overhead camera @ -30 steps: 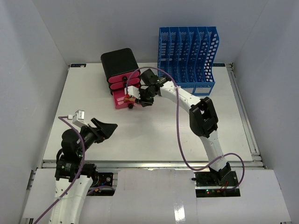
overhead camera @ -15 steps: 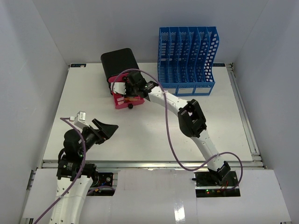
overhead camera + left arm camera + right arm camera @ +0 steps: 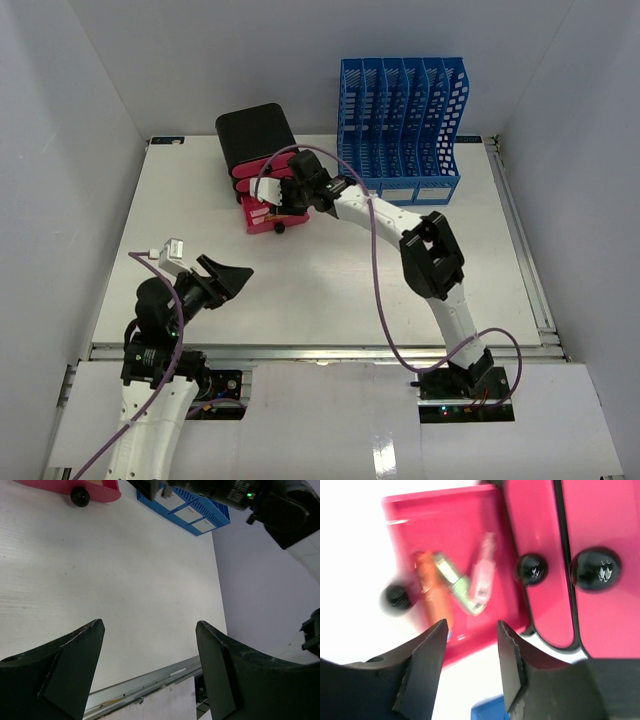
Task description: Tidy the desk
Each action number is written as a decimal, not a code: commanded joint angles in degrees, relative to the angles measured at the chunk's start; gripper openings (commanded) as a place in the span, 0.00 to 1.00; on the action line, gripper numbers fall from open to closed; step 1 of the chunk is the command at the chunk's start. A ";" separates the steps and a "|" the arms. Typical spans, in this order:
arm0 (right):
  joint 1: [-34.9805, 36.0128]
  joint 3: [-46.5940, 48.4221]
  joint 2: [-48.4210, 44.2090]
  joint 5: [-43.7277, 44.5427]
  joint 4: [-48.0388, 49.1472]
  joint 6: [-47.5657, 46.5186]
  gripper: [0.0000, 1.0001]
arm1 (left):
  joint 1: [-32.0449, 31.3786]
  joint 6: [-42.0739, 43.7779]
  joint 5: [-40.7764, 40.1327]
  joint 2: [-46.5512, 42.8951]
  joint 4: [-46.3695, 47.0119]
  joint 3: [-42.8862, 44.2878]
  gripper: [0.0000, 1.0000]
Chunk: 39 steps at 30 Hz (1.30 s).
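Observation:
The white desk (image 3: 330, 270) has a metal rail (image 3: 320, 350) along its front edge. At the back stands a black box (image 3: 256, 132) with pink drawers. Its lowest drawer (image 3: 262, 216) is pulled open. In the right wrist view this drawer (image 3: 445, 525) holds an orange marker (image 3: 436, 600), a green item (image 3: 457, 585) and a pale clear item (image 3: 484, 562), all blurred. My right gripper (image 3: 290, 205) hovers over the drawer's edge, open and empty (image 3: 471, 630). My left gripper (image 3: 232, 277) is open and empty above the desk's front left (image 3: 150, 630).
A blue slotted file rack (image 3: 402, 125) stands at the back right, next to the right arm; it also shows in the left wrist view (image 3: 192, 511). Two closed pink drawers with black knobs (image 3: 531, 568) sit above the open one. The open drawer's knob (image 3: 80, 496) faces the front.

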 commanded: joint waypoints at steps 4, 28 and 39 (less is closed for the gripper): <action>-3.45 -10.81 -13.60 -33.39 -16.58 -24.84 0.19 | 0.10 1.46 1.24 -0.23 0.91 1.87 0.85; 1.03 -0.38 7.22 -10.40 -4.41 -14.45 0.08 | 0.13 3.27 0.89 0.75 1.84 3.49 0.85; 1.38 2.23 11.54 1.27 9.07 -11.09 0.17 | 0.13 3.50 0.89 0.95 2.46 2.33 0.85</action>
